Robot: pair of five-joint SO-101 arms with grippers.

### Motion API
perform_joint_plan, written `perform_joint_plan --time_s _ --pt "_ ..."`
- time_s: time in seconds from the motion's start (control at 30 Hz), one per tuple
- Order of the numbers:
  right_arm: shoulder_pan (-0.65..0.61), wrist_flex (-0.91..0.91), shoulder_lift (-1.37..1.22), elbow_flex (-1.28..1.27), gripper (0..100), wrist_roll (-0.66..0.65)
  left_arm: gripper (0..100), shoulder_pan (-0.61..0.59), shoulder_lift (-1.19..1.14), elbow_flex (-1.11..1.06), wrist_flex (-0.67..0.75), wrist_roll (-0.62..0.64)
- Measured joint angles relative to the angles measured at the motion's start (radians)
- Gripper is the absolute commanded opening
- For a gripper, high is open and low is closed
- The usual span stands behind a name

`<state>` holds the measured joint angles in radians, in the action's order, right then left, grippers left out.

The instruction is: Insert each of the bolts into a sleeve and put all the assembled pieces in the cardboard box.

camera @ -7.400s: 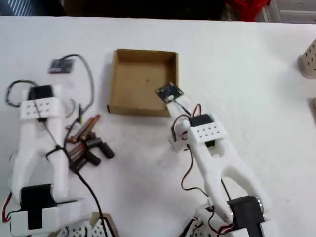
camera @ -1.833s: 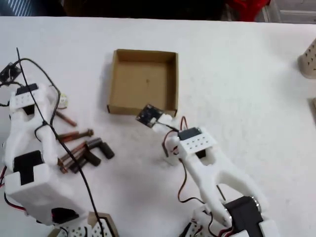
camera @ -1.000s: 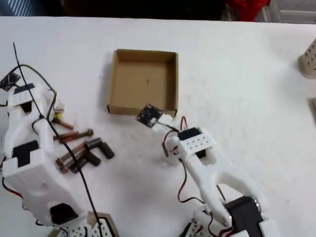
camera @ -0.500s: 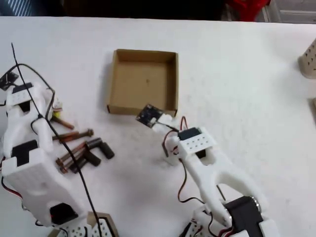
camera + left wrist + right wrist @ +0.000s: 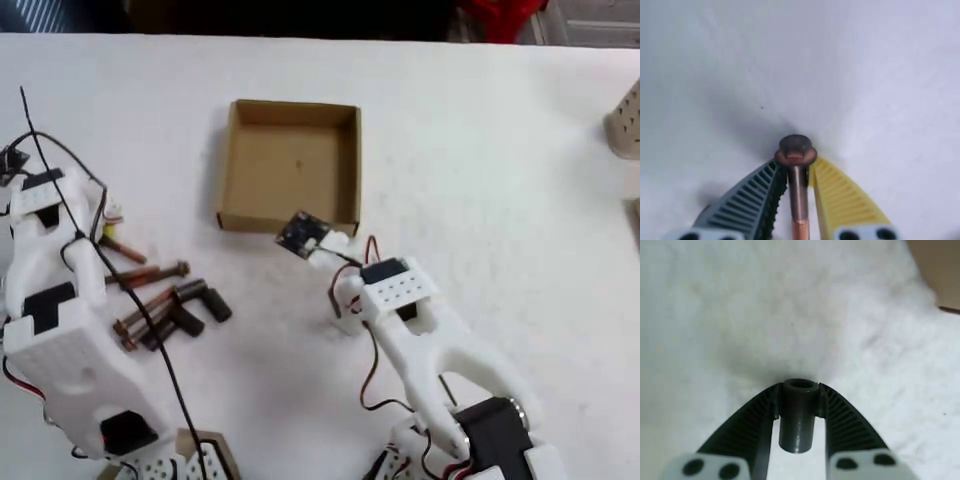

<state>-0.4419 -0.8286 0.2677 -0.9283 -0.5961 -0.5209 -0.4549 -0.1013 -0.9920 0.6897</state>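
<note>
My left gripper (image 5: 796, 166) is clamped on a copper bolt (image 5: 795, 150). The shank runs between the grey and yellow fingers, and the head sits just past the tips, over the white table (image 5: 875, 75). My right gripper (image 5: 799, 391) is closed on a dark sleeve (image 5: 798, 416), which lies lengthwise between the black fingers with its open end level with the tips.

High view: my left arm is at the table's left edge, beside the loose pile of bolts and sleeves (image 5: 165, 305). My right arm is just in front of the cardboard box (image 5: 290, 165), near its front wall. The two held parts are well apart.
</note>
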Motion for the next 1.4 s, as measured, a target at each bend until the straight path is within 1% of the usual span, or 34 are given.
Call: perform_joint_plan --time_s 0.03,0.1,0.27,0.4,0.63,0.8,1.1,1.23,1.4 --pt "0.0 0.0 0.0 0.0 1.9 0.0 1 0.003 0.0 0.0 0.0 0.002" --pt "0.0 0.0 0.0 0.0 1.9 0.0 3 0.006 -0.002 0.0 0.011 0.002" --pt "0.0 0.0 0.0 0.0 1.9 0.017 2 0.038 -0.002 0.0 0.04 -0.002" --pt "0.003 0.044 0.052 -0.002 1.9 0.106 2 0.041 -0.002 0.0 0.04 -0.002" --pt "0.002 0.107 0.153 -0.002 1.9 0.311 2 0.041 -0.002 0.0 0.041 -0.005" --pt "0.0 0.213 0.161 -0.002 1.9 0.42 2 0.06 -0.002 0.0 0.041 -0.066" --pt "-0.011 0.407 0.161 -0.011 1.9 0.552 2 0.069 -0.002 0.0 0.041 -0.075" --pt "-0.009 0.557 0.201 -0.118 1.9 0.605 2 0.069 -0.002 0.0 0.041 -0.075" --pt "0.011 0.821 0.384 -0.347 1.9 0.617 2 0.069 -0.002 0.0 0.048 -0.075"
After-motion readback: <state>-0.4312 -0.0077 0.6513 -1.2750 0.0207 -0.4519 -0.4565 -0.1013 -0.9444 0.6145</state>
